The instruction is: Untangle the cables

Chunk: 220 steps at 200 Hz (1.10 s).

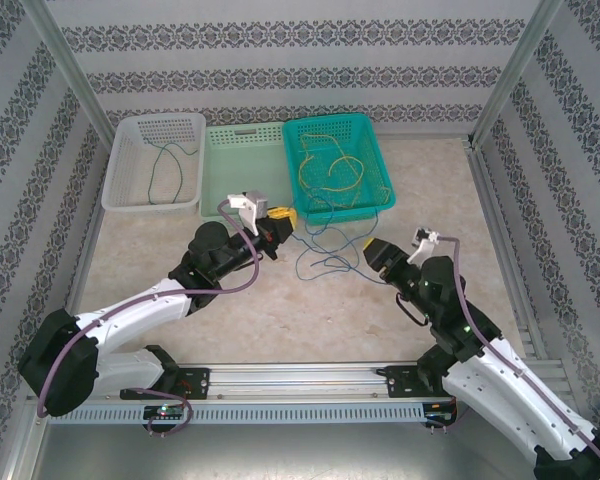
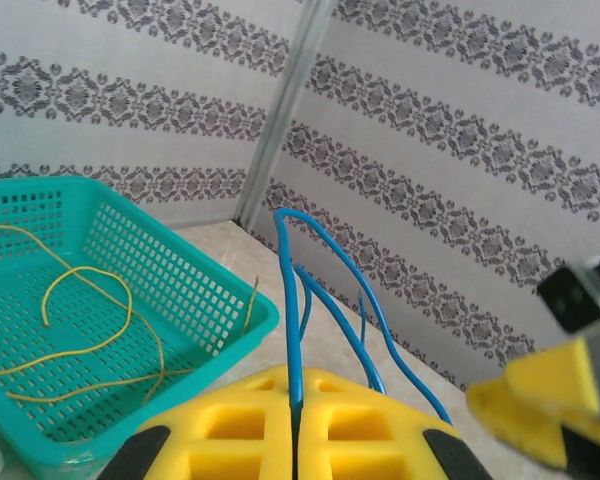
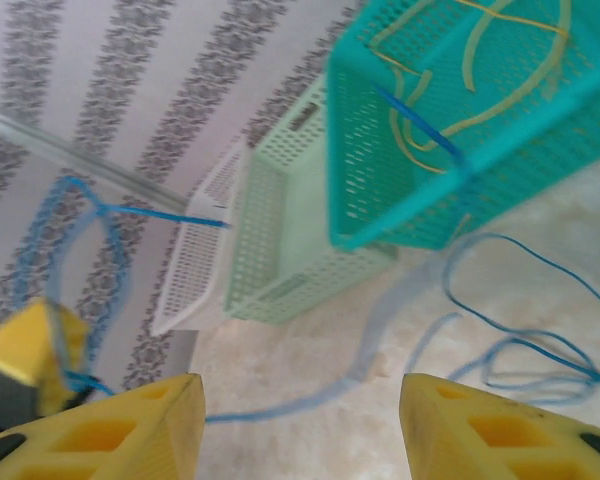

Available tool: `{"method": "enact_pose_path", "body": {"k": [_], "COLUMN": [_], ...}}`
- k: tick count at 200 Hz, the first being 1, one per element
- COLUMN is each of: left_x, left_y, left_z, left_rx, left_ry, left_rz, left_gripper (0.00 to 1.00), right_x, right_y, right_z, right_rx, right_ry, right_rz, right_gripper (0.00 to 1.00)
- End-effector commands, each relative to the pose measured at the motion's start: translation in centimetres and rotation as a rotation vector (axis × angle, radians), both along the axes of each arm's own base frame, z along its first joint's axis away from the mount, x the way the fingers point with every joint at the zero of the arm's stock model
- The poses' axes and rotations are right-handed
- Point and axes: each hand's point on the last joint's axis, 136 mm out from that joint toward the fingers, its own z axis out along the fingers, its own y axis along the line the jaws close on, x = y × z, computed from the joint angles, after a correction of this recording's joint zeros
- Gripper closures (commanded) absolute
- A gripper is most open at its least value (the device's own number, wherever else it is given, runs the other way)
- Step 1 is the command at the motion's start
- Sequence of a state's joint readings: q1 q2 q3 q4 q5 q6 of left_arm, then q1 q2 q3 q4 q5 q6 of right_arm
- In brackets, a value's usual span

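Observation:
My left gripper (image 1: 280, 222) is shut on the blue cable (image 1: 325, 262), which is raised off the table in front of the baskets. In the left wrist view the blue cable (image 2: 290, 290) rises from between the closed yellow fingers of my left gripper (image 2: 296, 385) and loops down to the right. My right gripper (image 1: 370, 250) stands open just right of the blue loops. Nothing sits between its yellow fingertips, and my right gripper (image 3: 300, 400) has the blue cable (image 3: 520, 340) lying on the table beyond it. A yellow cable (image 1: 332, 170) lies in the teal basket, a green cable (image 1: 165, 165) in the white one.
Three baskets stand in a row at the back: a white basket (image 1: 150, 205), a light green basket (image 1: 242, 150) and a teal basket (image 1: 385, 185). Patterned walls and metal posts close in the table on three sides. Bare tabletop lies between the two arms.

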<state>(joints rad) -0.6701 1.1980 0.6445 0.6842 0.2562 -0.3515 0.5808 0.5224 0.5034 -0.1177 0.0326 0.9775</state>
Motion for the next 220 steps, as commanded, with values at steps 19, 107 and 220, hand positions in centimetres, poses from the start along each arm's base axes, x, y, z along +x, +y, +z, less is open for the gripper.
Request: {"method": "enact_pose_path", "body": {"k": [19,107,220], "left_x": [-1.1,-2.5,-2.2], "left_y": [-1.0,-0.3,0.3], "left_z": [1.0,1.4,0.3], "left_rx": [0.057,0.152,0.296], "left_ry": [-0.086,-0.198,-0.263], "left_rz": [-0.088,-0.105,-0.068], "left_gripper": [1.0,1.0,0.99], "right_x": [2.2,6.1,6.1], "right_y": [1.0,1.8,6.3], "right_z": [2.8,0.9,1.0], "right_rx": [0.103,0.311,0.497], "right_ry": [0.004,0.266,0.432], "right_rz": [0.045,0.154,0.395], "right_gripper": [0.44,0.38,0.33]}}
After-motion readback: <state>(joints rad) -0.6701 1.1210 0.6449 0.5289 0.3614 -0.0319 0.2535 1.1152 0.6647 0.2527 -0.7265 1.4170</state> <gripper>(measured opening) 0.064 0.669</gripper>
